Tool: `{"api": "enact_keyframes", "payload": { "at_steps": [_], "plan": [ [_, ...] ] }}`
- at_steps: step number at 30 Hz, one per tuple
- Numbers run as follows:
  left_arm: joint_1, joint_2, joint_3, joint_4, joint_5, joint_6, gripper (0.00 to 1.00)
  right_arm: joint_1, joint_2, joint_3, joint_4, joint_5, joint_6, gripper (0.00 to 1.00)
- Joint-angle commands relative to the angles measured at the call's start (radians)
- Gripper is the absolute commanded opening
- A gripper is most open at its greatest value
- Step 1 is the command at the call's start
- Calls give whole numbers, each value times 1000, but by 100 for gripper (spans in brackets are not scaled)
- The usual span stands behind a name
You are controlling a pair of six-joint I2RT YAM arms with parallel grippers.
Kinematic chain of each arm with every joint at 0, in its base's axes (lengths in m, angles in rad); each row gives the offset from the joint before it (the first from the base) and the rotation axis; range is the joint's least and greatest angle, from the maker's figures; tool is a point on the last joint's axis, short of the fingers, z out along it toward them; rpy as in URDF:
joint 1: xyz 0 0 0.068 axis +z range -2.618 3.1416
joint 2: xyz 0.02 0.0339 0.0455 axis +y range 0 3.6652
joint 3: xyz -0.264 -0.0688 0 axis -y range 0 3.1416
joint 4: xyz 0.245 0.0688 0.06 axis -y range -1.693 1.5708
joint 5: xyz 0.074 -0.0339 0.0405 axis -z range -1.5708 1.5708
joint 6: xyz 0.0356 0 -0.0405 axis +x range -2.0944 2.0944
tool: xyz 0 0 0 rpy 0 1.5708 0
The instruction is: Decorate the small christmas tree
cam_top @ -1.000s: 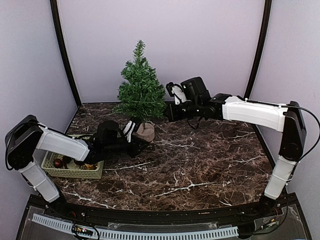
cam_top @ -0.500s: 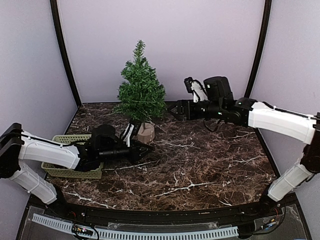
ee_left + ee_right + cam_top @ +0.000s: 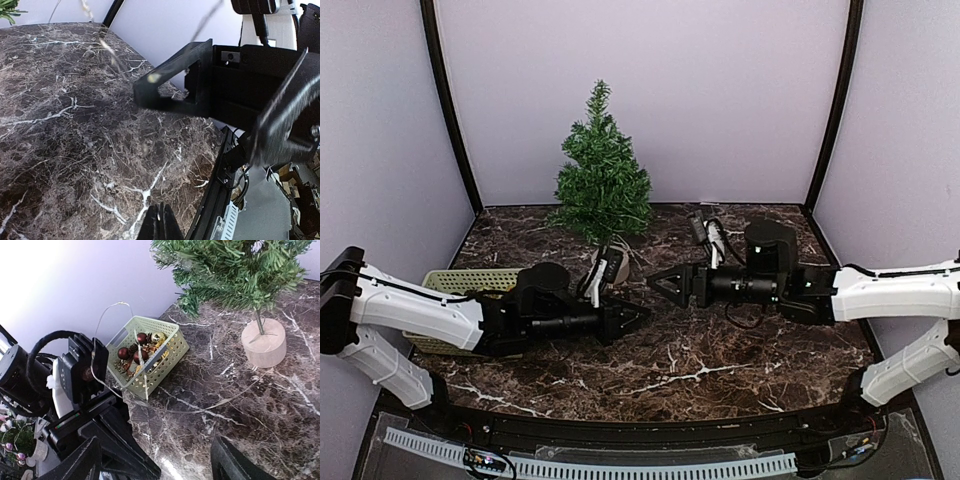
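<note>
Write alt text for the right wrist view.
The small christmas tree stands upper right on its round wooden base on a marble table. A pale green basket of red and gold baubles sits left of it; the left arm fills the lower left, and the right gripper is open at the bottom edge.

The top camera looks down from the near edge of the bench (image 3: 740, 350) toward the small christmas tree (image 3: 603, 185). The left wrist camera skims the bench closely, right of the tree. The right wrist camera faces the tree from nearby, sharing it with the top view.
</note>
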Motion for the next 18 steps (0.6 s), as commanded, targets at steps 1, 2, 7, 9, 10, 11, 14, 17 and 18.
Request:
{"api": "enact_keyframes", "payload": {
  "at_steps": [1, 2, 7, 9, 10, 11, 14, 17, 18],
  "plan": [
    [-21, 10, 26, -3, -47, -28, 0, 49, 67, -8, 190, 30, 59, 75],
    [-24, 11, 26, -2, -48, -29, 0, 55, 82, -4, 197, 29, 57, 74],
    [-27, 6, 21, -7, -58, -27, 0, 71, 133, 17, 237, 18, 56, 59],
    [-27, -3, 16, -8, -57, -22, 0, 74, 142, 19, 234, 35, 54, 49],
    [-27, -7, 12, -6, -58, -19, 0, 73, 150, 24, 228, 33, 50, 45],
    [-27, -9, 11, -2, -57, -14, 0, 73, 160, 32, 219, 27, 44, 40],
    [-27, -11, 6, 1, -53, -8, 0, 73, 189, 57, 209, -6, 27, 27],
    [-27, -22, 2, -18, -57, -6, 0, 75, 197, 77, 180, -10, 6, 5],
    [-27, -29, 1, -25, -58, -4, 1, 74, 193, 81, 158, 10, 2, 0]
  ]
}}
